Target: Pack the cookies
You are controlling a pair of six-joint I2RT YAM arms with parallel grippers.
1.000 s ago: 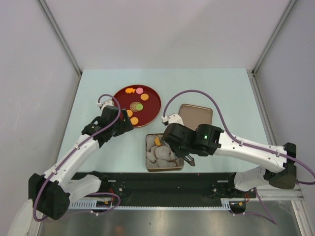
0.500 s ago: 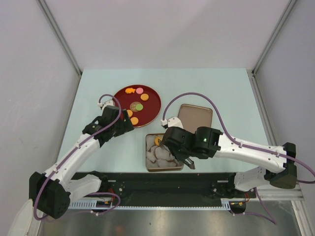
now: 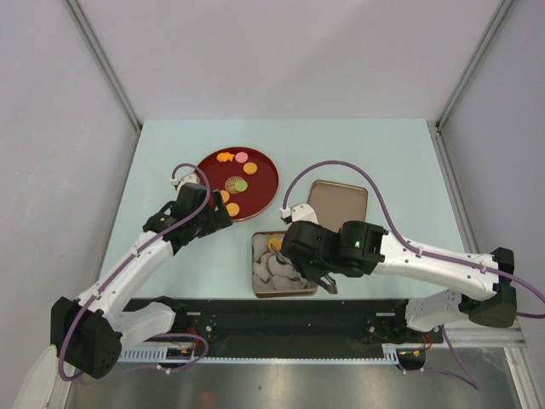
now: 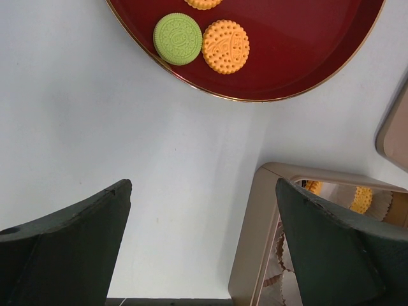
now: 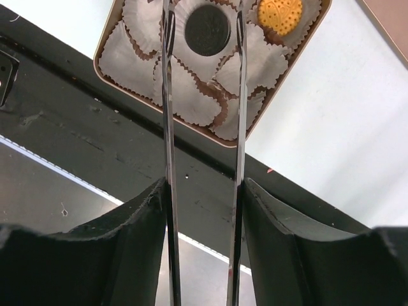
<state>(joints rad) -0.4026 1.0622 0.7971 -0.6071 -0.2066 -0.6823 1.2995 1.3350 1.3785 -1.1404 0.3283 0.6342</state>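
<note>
left gripper (image 4: 203, 185): hanging with jaws spread wide, gripping nothing, just left of the tin (image 4: 248, 242), above bare table (image 4: 95, 127).
plate (image 4: 306, 38): lying up and left of the tin, near it but apart; carrying the loose cookies.
cookies: waiting mostly on the plate, a green cookie (image 4: 178, 39) touching an orange cookie (image 4: 225, 46) near the rim facing the tin; at least two others sitting inside the tin.
cups (image 5: 191, 95): crowding the tin, white and crumpled, pressing against one another.
right gripper (image 5: 204, 9): hovering over the tin, thin fingers partly apart, straddling the dark cookie (image 5: 207, 29) without seeming to touch it; holding nothing.
dark cookie: lying flat in a cup inside the tin.
lid (image 3: 341, 200): lying up and right of the tin, close by.
handling: likely weighing little, staying stiff, snapping or crumbling under a hard pinch; embossed faces probably giving some grip.
hold: pinching gently across opposite edges of the disc, lowering both fingertips to plate level, avoiding the neighbour touching it.
</note>
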